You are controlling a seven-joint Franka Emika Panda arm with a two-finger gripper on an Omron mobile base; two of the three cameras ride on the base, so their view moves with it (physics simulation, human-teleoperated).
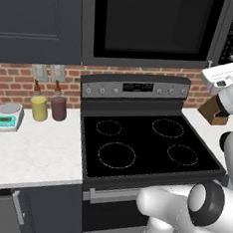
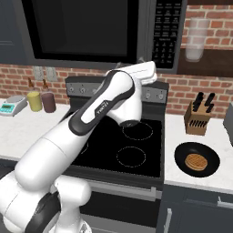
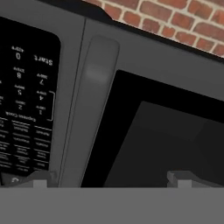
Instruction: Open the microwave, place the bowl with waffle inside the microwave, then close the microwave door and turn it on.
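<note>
The microwave (image 1: 151,26) hangs above the stove, and the microwave door (image 2: 82,27) is shut. In the hand view the picture is rolled over: the keypad (image 3: 26,109) lies at left, the door's upright handle (image 3: 94,109) in the middle, the black glass (image 3: 166,131) at right. My gripper (image 3: 109,179) is open, close in front of the handle, with nothing between its fingertips (image 3: 39,179). The white hand (image 2: 141,70) sits just under the microwave's lower right corner. The bowl with waffle (image 2: 197,159) rests on the counter right of the stove.
A black-topped stove (image 1: 146,141) is below the arm. A knife block (image 2: 197,118) stands behind the bowl. On the left counter are a scale (image 1: 8,116), a yellow canister (image 1: 39,107) and a maroon one (image 1: 59,108). A glass (image 2: 196,38) stands on a shelf right of the microwave.
</note>
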